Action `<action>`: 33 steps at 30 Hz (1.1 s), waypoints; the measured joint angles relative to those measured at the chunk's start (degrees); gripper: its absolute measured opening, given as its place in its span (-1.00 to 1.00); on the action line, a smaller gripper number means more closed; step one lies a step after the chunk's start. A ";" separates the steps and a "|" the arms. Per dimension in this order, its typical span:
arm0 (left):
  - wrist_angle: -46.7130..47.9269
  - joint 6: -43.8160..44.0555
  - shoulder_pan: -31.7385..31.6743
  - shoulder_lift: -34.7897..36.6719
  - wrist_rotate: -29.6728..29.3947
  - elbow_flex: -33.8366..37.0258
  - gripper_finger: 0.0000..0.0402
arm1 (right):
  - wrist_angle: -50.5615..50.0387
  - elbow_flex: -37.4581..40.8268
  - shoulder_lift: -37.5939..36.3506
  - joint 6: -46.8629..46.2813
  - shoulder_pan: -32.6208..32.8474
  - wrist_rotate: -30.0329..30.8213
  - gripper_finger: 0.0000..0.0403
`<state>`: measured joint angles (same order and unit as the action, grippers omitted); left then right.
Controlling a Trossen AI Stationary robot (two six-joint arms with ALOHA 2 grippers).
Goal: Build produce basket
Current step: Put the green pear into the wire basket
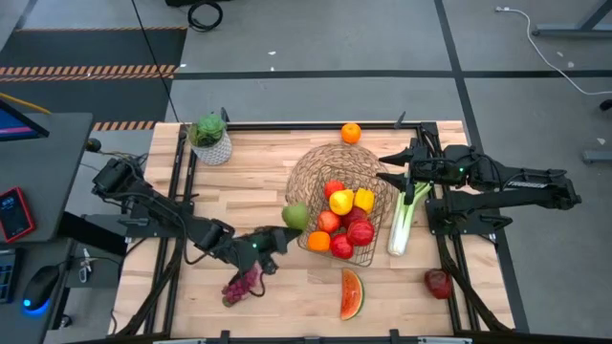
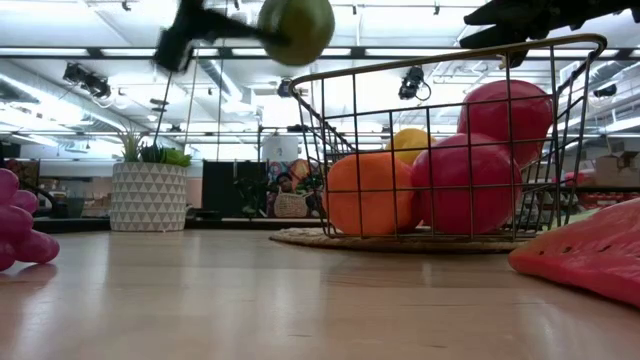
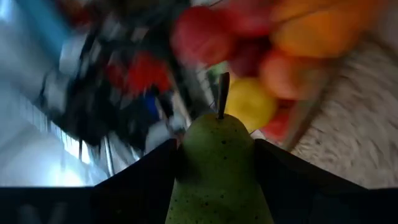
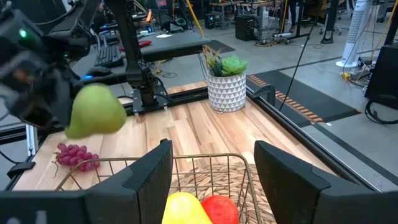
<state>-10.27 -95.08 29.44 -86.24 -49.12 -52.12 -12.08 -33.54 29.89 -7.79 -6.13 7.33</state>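
wood table (image 1: 258, 182) in a workshop, plant pot (image 1: 210, 140) in the far corner | green pear (image 1: 295, 216) is pinched by left gripper (image 1: 284, 232), lifted just beside basket (image 1: 375, 250) rim | right gripper (image 1: 394, 169) is part open and empty above the basket's side | risk: pear gets clipped on the wire, drops outside or rolls off the piled fruit

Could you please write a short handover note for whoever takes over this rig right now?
Left gripper: shut on the green pear, held in the air just outside the dark wire mesh basket.
Right gripper: part open and empty, above the basket's side.
Done: red apples, an orange and yellow pieces in the basket.
Left: pear, purple grapes, watermelon slice, pale-green celery stalk, a loose orange and a dark red fruit, all but the pear on the table.
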 joint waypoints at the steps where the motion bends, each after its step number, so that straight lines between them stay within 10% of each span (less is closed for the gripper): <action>1: -2.86 2.84 -0.40 0.00 -1.35 0.00 0.06 | 0.02 0.00 -0.02 0.00 0.00 0.00 0.15; 12: -27.38 21.68 -2.63 0.04 -7.89 -0.02 0.07 | 0.01 0.00 -0.02 0.00 0.02 0.00 0.15; 24: -25.90 49.70 -2.89 1.42 -5.49 0.00 0.06 | 0.01 0.01 -0.01 0.00 0.01 0.00 0.15; 33: -9.79 85.12 -7.15 6.00 8.29 0.00 0.07 | 0.01 0.01 -0.02 0.00 0.01 0.00 0.15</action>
<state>-20.06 -9.97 22.29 -80.24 -40.84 -52.12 -12.06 -33.53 29.87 -7.79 -6.12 7.33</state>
